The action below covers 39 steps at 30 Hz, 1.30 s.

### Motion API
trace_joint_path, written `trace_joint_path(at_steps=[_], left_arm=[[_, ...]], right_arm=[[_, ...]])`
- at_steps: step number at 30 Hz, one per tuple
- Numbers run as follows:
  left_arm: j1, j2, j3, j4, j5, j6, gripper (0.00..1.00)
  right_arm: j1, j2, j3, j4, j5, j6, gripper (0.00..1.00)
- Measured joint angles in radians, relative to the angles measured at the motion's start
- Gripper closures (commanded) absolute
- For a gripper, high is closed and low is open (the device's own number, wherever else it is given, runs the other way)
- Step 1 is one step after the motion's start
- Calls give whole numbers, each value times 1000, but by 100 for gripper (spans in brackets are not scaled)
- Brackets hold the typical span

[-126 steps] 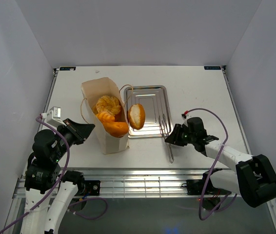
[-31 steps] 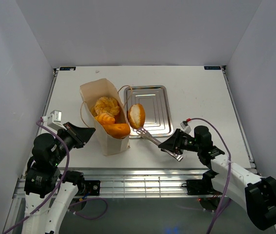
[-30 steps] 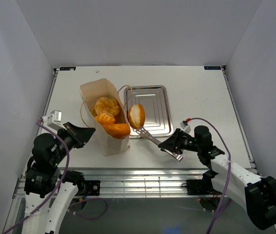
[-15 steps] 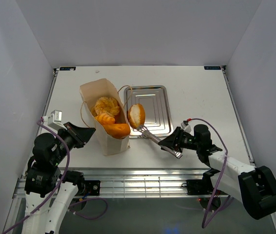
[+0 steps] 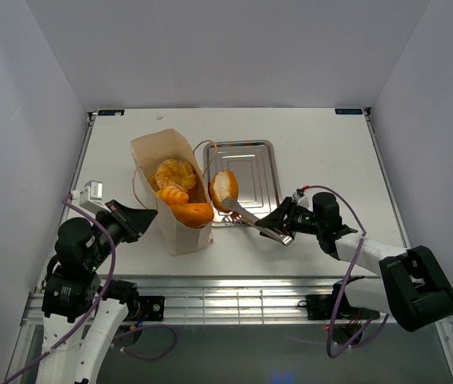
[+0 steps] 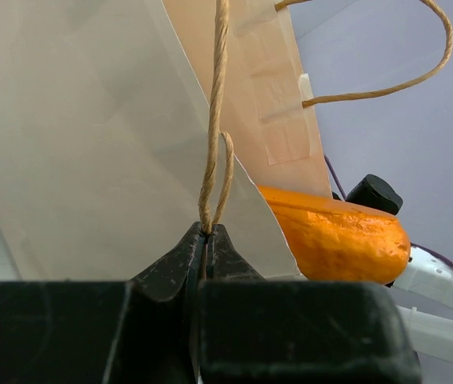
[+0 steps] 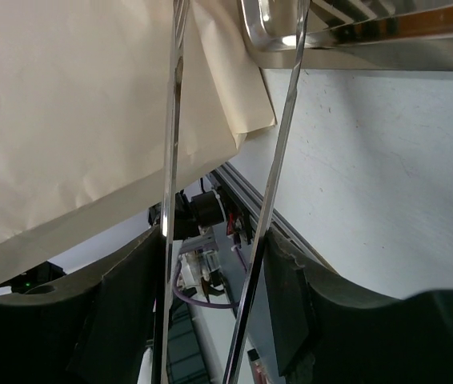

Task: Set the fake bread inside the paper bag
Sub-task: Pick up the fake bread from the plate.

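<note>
The paper bag [image 5: 180, 236] lies open on the table with a round bread [image 5: 176, 172], a croissant [image 5: 174, 194] and a long loaf [image 5: 190, 213] in its mouth. One golden roll [image 5: 225, 186] sits at the left edge of the silver tray [image 5: 258, 160]. My right gripper [image 5: 286, 220] is part open around metal tongs [image 5: 254, 222], whose tips reach the roll's near side. The tong arms [image 7: 278, 160] run between my right gripper's [image 7: 210, 264] fingers, past the bag [image 7: 74, 120]. My left gripper [image 5: 142, 218] is shut on the bag's cord handle [image 6: 214, 120], which is pinched at my left gripper's [image 6: 205, 232] tips beside the loaf [image 6: 338, 240].
The tray's near rim [image 7: 354, 24] lies just ahead of the tongs. A second cord handle [image 5: 204, 146] loops over the tray's far left corner. White walls enclose the table on three sides. The aluminium rail [image 5: 234, 300] runs along the near edge.
My right gripper has lifted the tongs off the table and swung them up and left, so their tips now reach the roll. The left gripper and the bag have stayed put.
</note>
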Motion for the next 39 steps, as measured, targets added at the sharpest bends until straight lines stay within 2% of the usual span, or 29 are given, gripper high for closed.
trace_joint_path(at_steps=[16,25,33,39], left_arm=[[0,5,-2,0,-6,0,100],[0,6,-2,0,-6,1,100],[0,9,-2,0,-6,4,100],[0,9,-8,2,-6,4,100]], right_arm=[[0,152,11,180,-4,76,41],[0,230,-70,379,28,162,41],[0,123,-80,328,59,149,41],[0,160,-56,313,65,126,40]])
